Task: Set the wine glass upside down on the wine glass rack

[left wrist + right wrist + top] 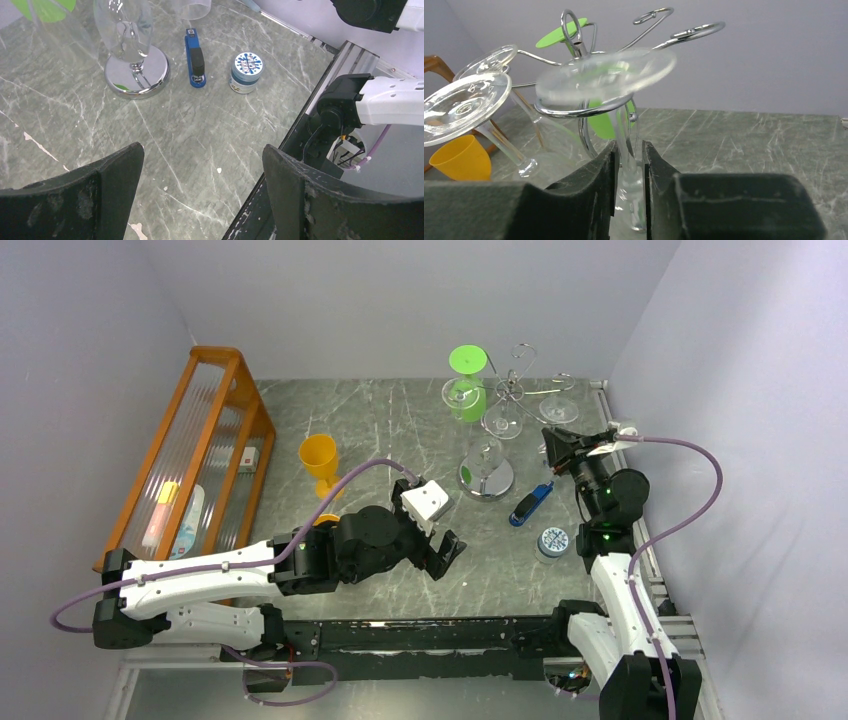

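The right gripper (629,165) is letting go of the inverted glass's stem as its foot is sitting just over a loop of the rack (579,111), while the left gripper (202,155) is hovering open, well clear.

A grey marble-patterned table (380,420) sits boxed in by plain pale lilac walls (400,300) behind it and on both its sides, evenly lit.
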You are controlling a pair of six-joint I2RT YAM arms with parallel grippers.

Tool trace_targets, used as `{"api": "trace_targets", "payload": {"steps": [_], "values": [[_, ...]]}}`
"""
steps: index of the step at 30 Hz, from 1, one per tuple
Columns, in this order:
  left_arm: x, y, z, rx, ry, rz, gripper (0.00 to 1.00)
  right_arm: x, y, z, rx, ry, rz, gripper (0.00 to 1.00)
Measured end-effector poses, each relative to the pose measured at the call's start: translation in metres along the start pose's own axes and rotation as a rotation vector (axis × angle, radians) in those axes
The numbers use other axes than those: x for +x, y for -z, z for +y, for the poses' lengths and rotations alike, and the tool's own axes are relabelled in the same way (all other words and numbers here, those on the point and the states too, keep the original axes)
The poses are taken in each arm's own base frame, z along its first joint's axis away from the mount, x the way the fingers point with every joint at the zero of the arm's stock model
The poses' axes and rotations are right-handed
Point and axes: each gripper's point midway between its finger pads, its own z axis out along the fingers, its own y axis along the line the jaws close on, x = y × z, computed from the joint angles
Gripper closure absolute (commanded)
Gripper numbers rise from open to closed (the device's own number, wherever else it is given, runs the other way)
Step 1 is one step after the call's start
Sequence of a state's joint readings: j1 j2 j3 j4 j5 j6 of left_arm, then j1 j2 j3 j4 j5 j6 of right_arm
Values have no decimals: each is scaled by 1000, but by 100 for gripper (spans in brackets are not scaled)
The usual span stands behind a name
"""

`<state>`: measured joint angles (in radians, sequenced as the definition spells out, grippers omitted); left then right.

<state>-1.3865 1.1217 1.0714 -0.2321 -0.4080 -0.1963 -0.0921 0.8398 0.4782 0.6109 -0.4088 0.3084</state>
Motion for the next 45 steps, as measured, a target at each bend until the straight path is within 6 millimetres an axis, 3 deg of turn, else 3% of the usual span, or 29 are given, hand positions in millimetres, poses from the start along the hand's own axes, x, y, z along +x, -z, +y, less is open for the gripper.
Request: {"api": "trace_targets", "payload": {"steps": [15,30,36,40,45], "values": [[3,4,9,-41,-7,12,8,15,11,-8,80,-79,69,53],[-4,24,40,-181,-15,11,6,17,43,2,176,-287,111,46],[-1,37,58,-260,-11,27,4,11,65,-6,326,-392,109,46],[7,44,71,-327,-20,60,5,8,69,-15,442,-448,169,45],[19,49,111,-474,2,110,10,23,70,-21,516,-493,284,45]]}}
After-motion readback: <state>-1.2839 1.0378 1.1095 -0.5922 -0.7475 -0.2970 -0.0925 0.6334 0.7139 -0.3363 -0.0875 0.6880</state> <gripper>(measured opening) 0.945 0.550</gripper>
